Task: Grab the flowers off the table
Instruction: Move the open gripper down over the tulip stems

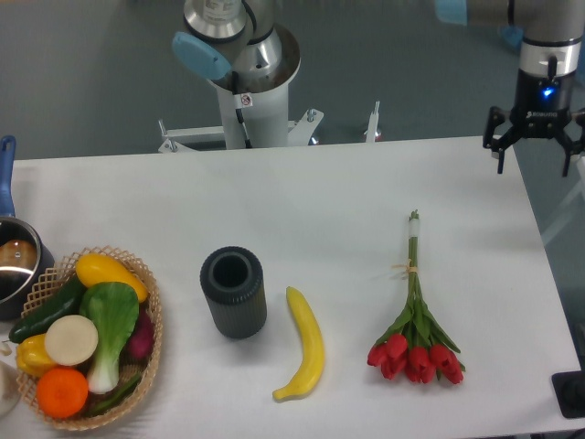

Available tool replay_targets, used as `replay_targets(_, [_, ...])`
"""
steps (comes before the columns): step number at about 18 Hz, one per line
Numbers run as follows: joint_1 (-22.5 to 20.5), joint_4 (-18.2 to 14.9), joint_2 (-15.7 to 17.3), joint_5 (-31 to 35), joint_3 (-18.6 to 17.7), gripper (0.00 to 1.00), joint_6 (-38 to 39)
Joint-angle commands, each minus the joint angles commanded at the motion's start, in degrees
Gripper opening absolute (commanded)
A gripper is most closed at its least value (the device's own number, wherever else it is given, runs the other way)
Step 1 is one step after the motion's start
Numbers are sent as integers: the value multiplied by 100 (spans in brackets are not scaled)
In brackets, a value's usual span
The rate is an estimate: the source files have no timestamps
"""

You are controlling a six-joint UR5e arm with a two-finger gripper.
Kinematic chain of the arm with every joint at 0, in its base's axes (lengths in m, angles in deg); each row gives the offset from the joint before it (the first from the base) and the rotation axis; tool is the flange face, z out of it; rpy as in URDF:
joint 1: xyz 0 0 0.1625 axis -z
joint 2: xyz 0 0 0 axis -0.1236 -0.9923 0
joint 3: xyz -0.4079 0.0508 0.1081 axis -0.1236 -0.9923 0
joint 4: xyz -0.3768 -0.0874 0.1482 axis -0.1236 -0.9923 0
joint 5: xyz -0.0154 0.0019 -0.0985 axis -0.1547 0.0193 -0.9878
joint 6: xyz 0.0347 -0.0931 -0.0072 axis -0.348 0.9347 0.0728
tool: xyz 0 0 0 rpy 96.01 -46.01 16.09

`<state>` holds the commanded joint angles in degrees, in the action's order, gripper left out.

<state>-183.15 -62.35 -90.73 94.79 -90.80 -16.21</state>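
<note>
The flowers (415, 315), red tulips with green leaves and long thin tied stems, lie on the white table (329, 192) at the right, blooms toward the front edge and stems pointing to the back. My gripper (535, 155) hangs open and empty over the table's far right corner, well behind and to the right of the stem tips.
A yellow banana (304, 345) lies left of the flowers. A dark grey cylinder cup (234, 292) stands beside it. A wicker basket (137, 389) of vegetables and fruit sits at the front left, a pot (16, 261) behind it. The arm's base (247, 82) stands behind the table.
</note>
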Motion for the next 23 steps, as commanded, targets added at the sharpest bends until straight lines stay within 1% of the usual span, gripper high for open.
replay_targets(3, [334,9,-316,0,62,100,220])
replay_targets(6, [624,9,-606,9,44,100,370])
replay_targets(9, [835,18,-896,9,105,100,764])
replay_targets(17, [1266,35,-1327,-53,141,100,1126])
replay_targets(20, [1293,53,-1372,-105,194,100,1135])
replay_targets(23, [1442,105,-1591,-132,229,100,1126])
